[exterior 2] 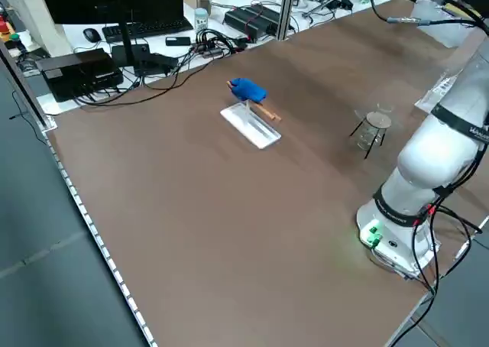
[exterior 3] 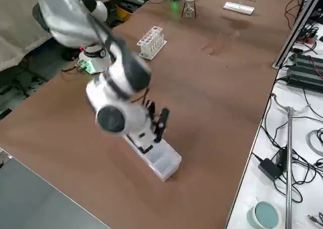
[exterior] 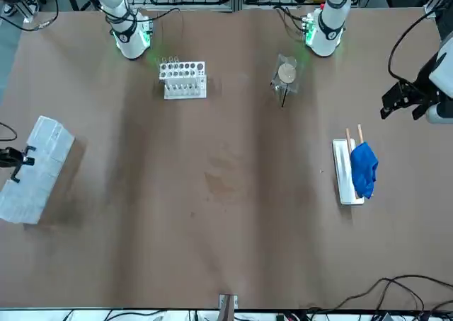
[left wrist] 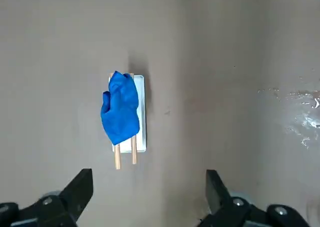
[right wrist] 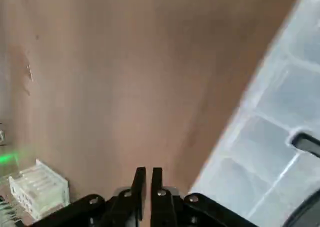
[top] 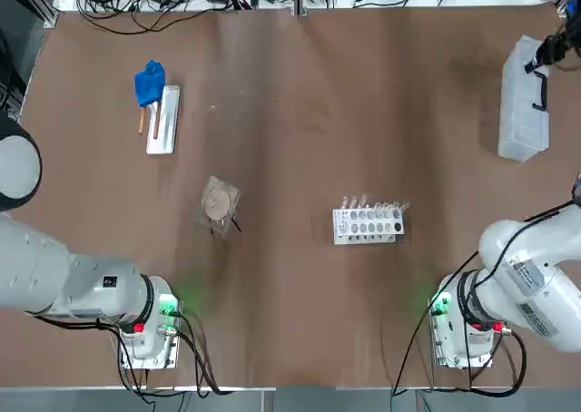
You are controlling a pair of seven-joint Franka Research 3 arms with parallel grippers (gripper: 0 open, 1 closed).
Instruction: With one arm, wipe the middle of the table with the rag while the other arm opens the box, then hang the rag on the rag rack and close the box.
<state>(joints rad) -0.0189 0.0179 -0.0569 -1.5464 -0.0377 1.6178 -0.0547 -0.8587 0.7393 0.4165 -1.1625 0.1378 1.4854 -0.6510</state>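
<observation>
Now rag draped on rack rods, far-left of worktop; hanging step looks done. Rag soft, light, limp: would pinch at bunched top fold, may snag rods. Left gripper high above rack, jaws wide, empty. Box at far-right edge, lid looks down. Box rigid, light, slick plastic, may slide; black handle is best hold. Right gripper just beside box, jaws narrow, nearly together, holding nothing.
</observation>
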